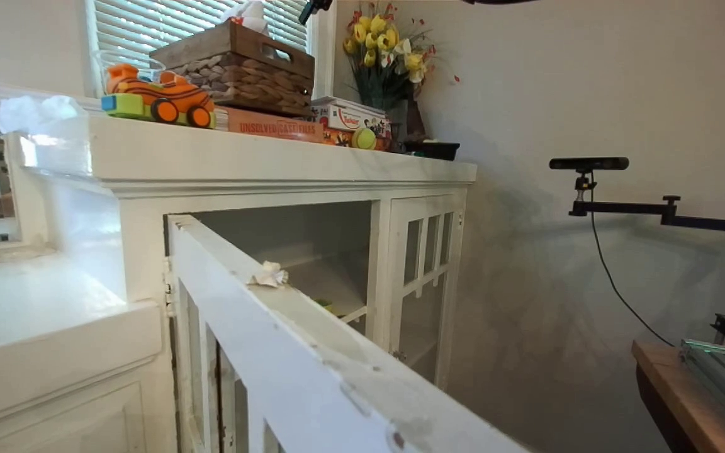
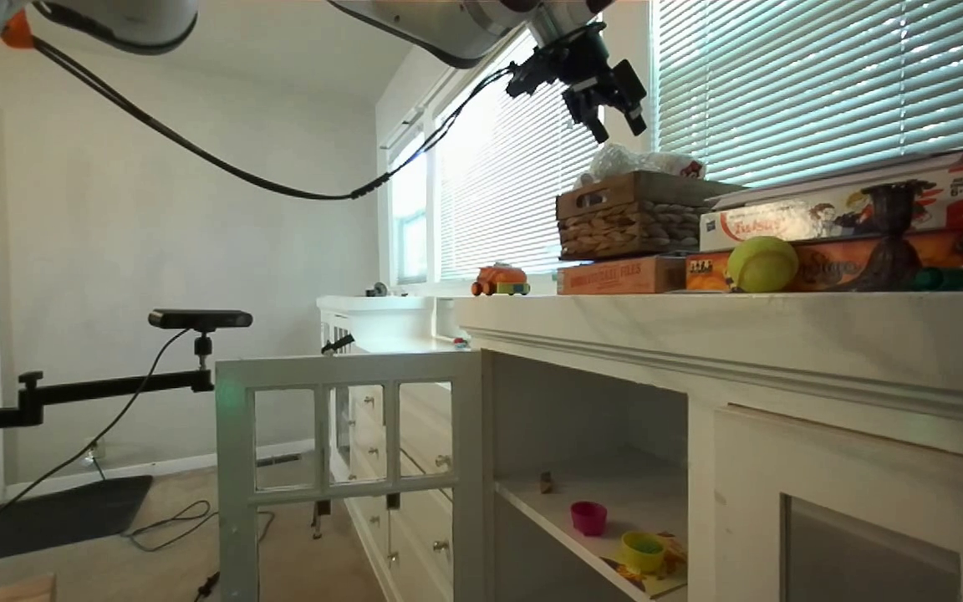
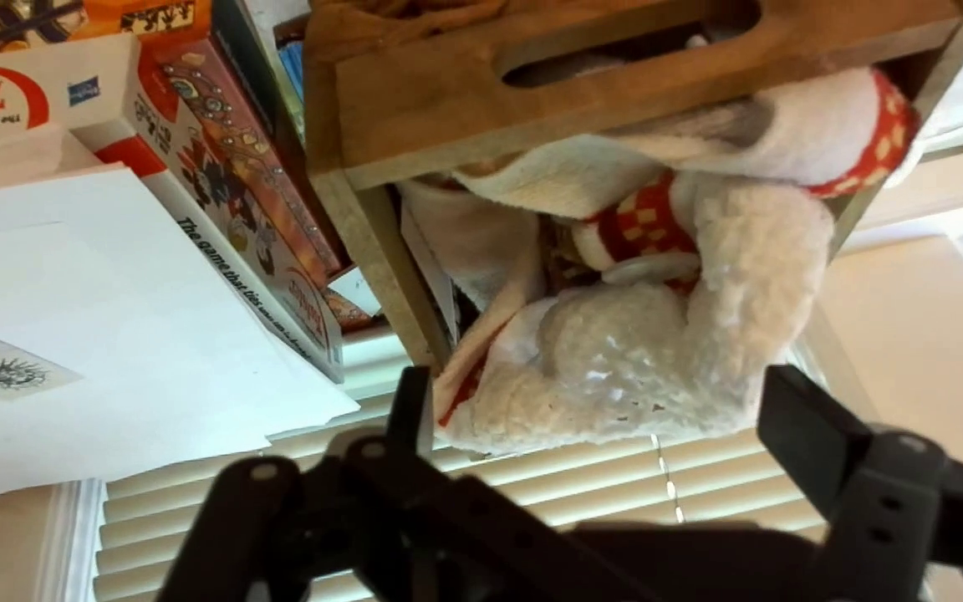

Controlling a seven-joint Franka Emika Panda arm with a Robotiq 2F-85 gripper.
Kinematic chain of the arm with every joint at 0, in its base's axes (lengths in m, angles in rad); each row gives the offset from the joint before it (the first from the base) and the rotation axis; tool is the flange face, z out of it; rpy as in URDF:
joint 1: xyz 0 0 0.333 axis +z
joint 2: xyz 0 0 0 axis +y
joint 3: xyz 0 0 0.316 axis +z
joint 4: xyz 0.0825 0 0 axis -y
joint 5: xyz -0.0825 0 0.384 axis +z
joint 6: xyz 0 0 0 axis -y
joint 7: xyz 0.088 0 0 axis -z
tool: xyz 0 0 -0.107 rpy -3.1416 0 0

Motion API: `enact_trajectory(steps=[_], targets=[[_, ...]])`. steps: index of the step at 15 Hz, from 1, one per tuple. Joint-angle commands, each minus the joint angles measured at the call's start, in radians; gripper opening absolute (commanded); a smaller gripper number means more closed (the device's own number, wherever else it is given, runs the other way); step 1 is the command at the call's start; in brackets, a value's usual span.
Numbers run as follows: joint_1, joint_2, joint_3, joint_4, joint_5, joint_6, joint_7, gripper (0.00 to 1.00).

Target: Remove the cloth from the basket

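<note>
While the tool (image 2: 618, 130) hangs wide and unladen above the basket (image 2: 603, 236), the cloth (image 3: 615, 368) lies bunched inside it, heaped higher than the sides. I'd guess it's light, limp and hard to harm, though that glint on top could mean a slick patch. I'd pinch deep into the fluffy hump, clear of the wood, and lift slowly in case lower folds snag.

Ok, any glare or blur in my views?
Wrist view: the black two-fingered hand looks dark and slightly soft. In an exterior view, window light partly washes out the white slatted blinds; in an exterior view, the glossy white cabinet ledge shows glare.
</note>
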State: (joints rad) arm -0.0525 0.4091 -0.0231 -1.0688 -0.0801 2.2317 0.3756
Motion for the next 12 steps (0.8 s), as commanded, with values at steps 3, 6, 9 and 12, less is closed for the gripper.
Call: enact_trajectory(steps=[3,6,9,12], targets=[[0.024,0.172,-0.02,0.281,0.016,-0.159,-0.049,1.0],[0.022,0.227,-0.011,0.361,0.031,-0.171,-0.069,1.0],[0.026,0.276,-0.006,0.434,0.038,-0.183,-0.071,1.0],[0.021,0.303,0.023,0.459,0.018,-0.181,-0.06,1.0]])
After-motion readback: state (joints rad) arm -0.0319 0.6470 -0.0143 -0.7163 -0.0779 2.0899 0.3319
